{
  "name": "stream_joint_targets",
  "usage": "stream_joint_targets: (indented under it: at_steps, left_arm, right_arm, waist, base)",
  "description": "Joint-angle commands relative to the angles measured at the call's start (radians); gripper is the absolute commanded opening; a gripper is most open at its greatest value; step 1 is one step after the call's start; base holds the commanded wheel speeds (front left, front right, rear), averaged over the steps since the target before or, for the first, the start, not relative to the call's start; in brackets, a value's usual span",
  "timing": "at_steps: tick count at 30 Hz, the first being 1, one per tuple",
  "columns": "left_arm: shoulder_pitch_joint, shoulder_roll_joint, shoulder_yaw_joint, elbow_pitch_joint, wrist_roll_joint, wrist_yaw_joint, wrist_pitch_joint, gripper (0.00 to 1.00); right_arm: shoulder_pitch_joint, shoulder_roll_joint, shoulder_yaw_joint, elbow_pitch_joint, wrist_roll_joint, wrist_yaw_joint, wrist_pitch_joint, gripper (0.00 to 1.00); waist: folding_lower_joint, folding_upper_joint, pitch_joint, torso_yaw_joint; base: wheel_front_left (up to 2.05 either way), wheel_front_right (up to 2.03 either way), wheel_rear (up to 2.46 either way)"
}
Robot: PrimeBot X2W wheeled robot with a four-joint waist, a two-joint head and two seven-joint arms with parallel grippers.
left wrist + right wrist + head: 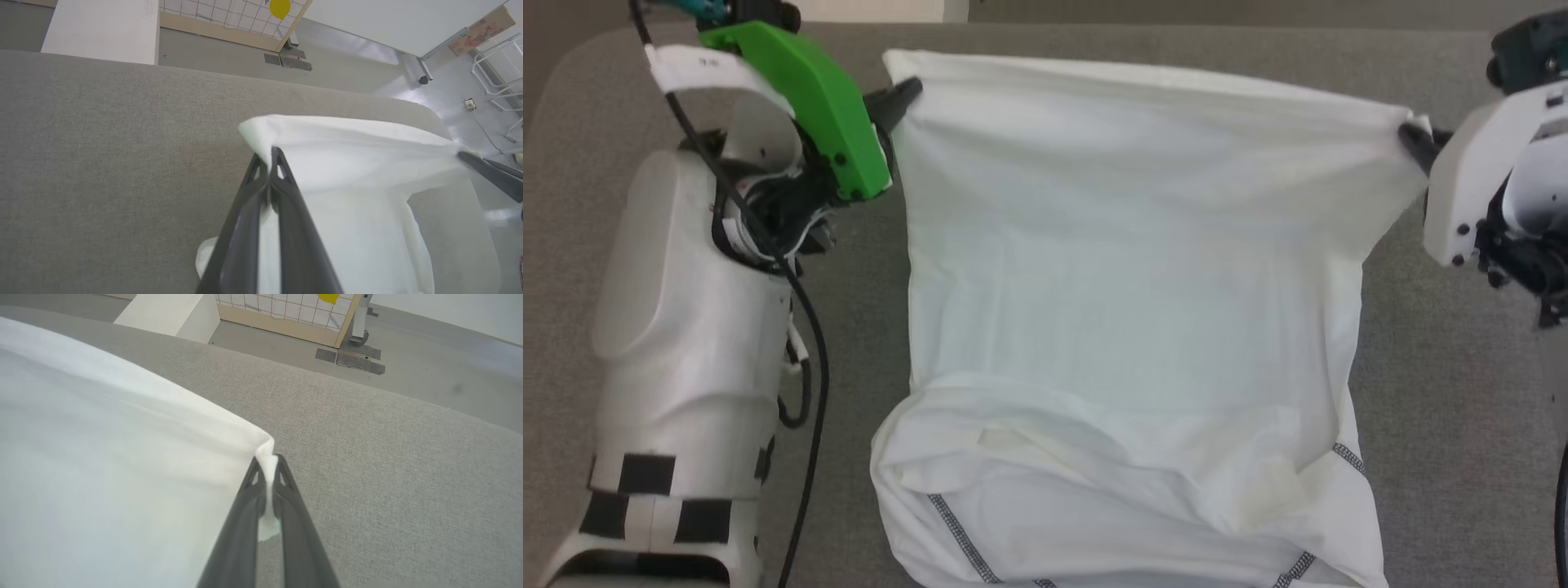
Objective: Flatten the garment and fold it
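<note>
The white garment [1127,278] hangs stretched between my two grippers above the grey table [1462,457], its lower part bunched on the surface with dark flecked seam stitching [960,535] showing. My left gripper [908,88] is shut on the garment's upper left corner, and in the left wrist view that gripper [267,157] pinches the cloth [359,155] between its fingers. My right gripper [1409,135] is shut on the upper right corner. In the right wrist view that gripper [267,461] clamps a fold of the garment [102,457] between its fingertips.
The grey fabric-covered table [102,163] extends to both sides of the garment. Beyond its far edge are a white box [102,30], a gridded board with a yellow shape [280,8] and a white rack [500,65] on the floor.
</note>
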Motion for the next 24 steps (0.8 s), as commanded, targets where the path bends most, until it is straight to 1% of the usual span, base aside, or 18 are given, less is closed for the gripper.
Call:
stream_joint_targets:
  at_steps: [1, 4, 6, 11, 17, 19, 22, 24]
  left_arm:
    - [0.056, 0.009, 0.001, -0.041, -0.013, -0.004, 0.015, 0.0]
    - [0.16, 0.024, 0.004, -0.135, -0.029, 0.007, 0.041, 0.0]
    - [0.237, 0.031, 0.01, -0.2, -0.044, 0.022, 0.061, 0.0]
    - [0.437, 0.045, 0.04, -0.348, -0.077, 0.074, 0.091, 0.0]
    - [0.674, 0.031, 0.079, -0.485, -0.123, 0.128, 0.092, 0.0]
    - [0.743, 0.025, 0.09, -0.516, -0.132, 0.14, 0.084, 0.0]
    - [0.834, 0.006, 0.101, -0.544, -0.149, 0.149, 0.066, 0.0]
    - [0.882, -0.002, 0.106, -0.551, -0.15, 0.144, 0.043, 0.0]
  right_arm:
    - [0.051, -0.006, -0.009, -0.019, 0.012, -0.002, -0.005, 0.0]
    - [0.143, 0.001, -0.034, -0.058, 0.033, -0.002, -0.005, 0.0]
    - [0.205, 0.009, -0.055, -0.082, 0.044, -0.002, 0.001, 0.0]
    - [0.356, 0.035, -0.104, -0.155, 0.055, -0.002, 0.025, 0.0]
    - [0.527, 0.067, -0.16, -0.246, 0.059, -0.002, 0.055, 0.0]
    - [0.575, 0.081, -0.177, -0.272, 0.056, -0.002, 0.063, 0.0]
    - [0.642, 0.101, -0.198, -0.299, 0.055, -0.002, 0.069, 0.0]
    - [0.676, 0.111, -0.205, -0.311, 0.054, -0.002, 0.07, 0.0]
  waist:
    - [0.0001, 0.0096, -0.122, 0.036]
    - [0.0001, 0.0096, -0.178, 0.041]
    - [0.0001, 0.0096, -0.212, 0.043]
    - [0.0001, 0.0096, -0.275, 0.043]
    - [0.0001, 0.0096, -0.314, 0.032]
    - [0.0001, 0.0096, -0.318, 0.027]
    - [0.0001, 0.0096, -0.321, 0.022]
    - [0.0001, 0.0096, -0.318, 0.018]
  base:
    - [0.0, 0.0, 0.0]
    - [0.0, 0.0, 0.0]
    - [0.0, 0.0, 0.0]
    - [0.0, 0.0, 0.0]
    - [0.0, 0.0, 0.0]
    - [0.0, 0.0, 0.0]
    - [0.0, 0.0, 0.0]
    - [0.0, 0.0, 0.0]
